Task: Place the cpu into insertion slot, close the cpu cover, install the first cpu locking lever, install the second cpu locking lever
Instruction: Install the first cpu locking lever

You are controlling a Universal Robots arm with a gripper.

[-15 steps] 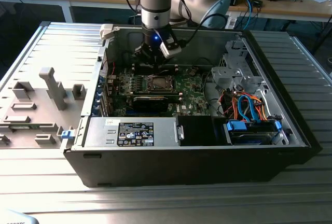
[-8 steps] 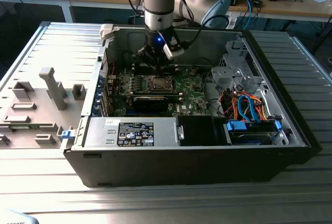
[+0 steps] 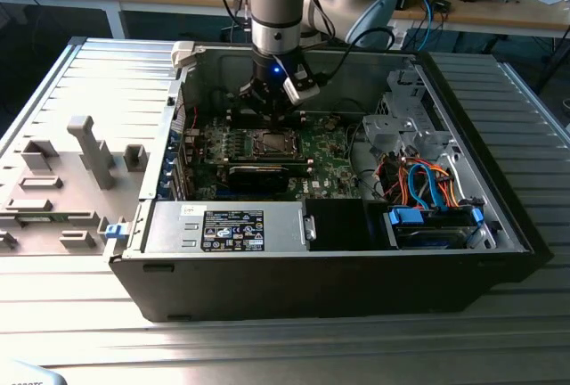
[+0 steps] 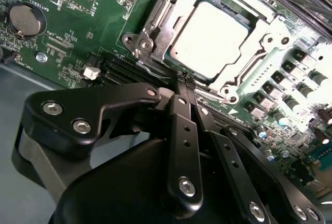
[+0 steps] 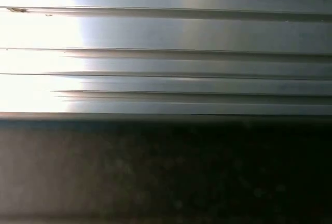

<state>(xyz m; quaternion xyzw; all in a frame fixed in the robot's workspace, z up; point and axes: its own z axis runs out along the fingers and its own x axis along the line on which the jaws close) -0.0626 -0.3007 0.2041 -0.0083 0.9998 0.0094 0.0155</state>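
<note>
Beside the cpu cover (image 4: 155,27) — gripper (image 4: 185,81), seemingly closed.

Room light was even and moderate in the exterior view, the open black computer case (image 3: 356,251) shadowed inside. Glare whitened the pale silvery square chip (image 4: 210,37) in the second wrist view. The ribbed grey metal panel (image 5: 166,63) blew out white toward nine o'clock in the first wrist view, murky and soft below.
</note>
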